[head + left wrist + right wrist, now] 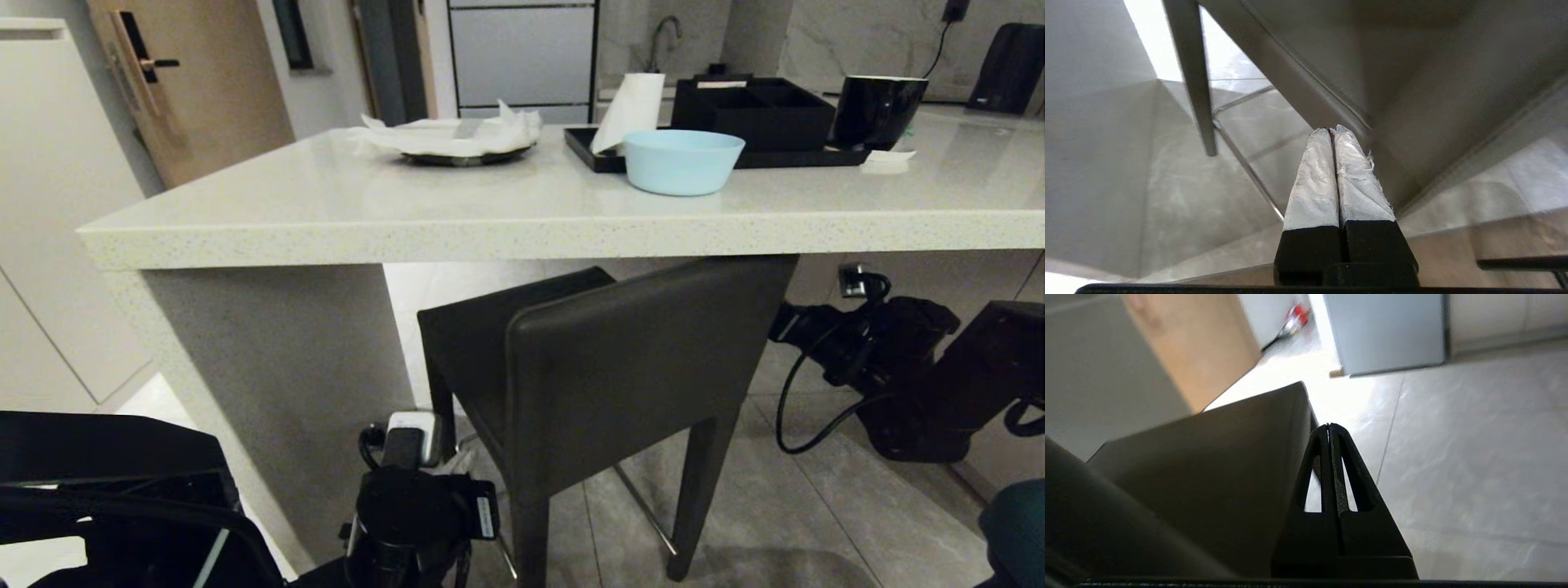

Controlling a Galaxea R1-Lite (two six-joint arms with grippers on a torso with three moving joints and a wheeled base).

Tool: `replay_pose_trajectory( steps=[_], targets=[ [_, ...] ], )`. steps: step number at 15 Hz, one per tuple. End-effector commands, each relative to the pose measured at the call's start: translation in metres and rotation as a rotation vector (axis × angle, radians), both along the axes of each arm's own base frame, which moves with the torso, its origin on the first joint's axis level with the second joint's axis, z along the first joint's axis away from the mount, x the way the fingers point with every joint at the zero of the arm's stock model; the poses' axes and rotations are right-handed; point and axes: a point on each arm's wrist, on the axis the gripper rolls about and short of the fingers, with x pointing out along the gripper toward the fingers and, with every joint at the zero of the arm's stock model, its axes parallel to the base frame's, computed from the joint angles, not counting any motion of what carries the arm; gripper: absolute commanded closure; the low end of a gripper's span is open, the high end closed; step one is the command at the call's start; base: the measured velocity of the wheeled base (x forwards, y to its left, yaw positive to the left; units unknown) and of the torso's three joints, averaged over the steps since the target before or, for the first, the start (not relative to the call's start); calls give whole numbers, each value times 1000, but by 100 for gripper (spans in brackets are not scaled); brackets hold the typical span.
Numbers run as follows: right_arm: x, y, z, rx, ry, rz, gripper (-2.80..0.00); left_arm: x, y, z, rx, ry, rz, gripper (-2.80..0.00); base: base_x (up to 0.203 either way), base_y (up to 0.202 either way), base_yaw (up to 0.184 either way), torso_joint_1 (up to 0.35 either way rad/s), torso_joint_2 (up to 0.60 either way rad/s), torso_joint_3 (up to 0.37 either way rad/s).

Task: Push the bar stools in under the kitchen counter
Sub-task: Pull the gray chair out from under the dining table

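Pale grey floor tiles [816, 523] run beneath a long off-white speckled stone bench [490, 220], whose grey side panel [277, 384] drops to the floor on the left. On the bench top sit a black tray [592, 151] carrying a black box, a light blue bowl [682, 161], a dark plate heaped with white paper [457, 139], an upright paper roll [630, 110] and a black mug [878, 110].

Tucked partly under the bench edge stands the dark grey-brown bar stool [620, 367], its flat rectangular back facing the robot and just below the thick stone edge. A sliver of teal [1016, 531] shows at the lower right corner of the head view; what it is cannot be told.

Seen from the wrists, the left pincer [1331, 131] is closed, its white-wrapped fingers [1312, 179] pressed together, tip close to the stool's underside near a leg. The right pincer [1329, 426] is also closed and empty, its tip just beside the corner of the stool's back.
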Motion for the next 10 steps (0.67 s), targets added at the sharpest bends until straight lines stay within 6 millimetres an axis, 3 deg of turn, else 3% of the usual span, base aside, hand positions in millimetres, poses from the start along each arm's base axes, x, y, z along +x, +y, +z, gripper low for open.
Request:
replay_pose_trajectory(
  steps=[1,5,10],
  targets=[
    [11,8,-10,2,-7,20,0,2,-4,1,-21,-8,3,0,0,0,0,0,0,0],
    [16,37,-13,8,-10,84,0,10,-5,-8,-5,4,24,0,0,0,0,0,0,0],
    [0,53,-13,4,35,119,0,22,7,-7,-7,3,74,0,0,0,0,0,0,0]
  ],
)
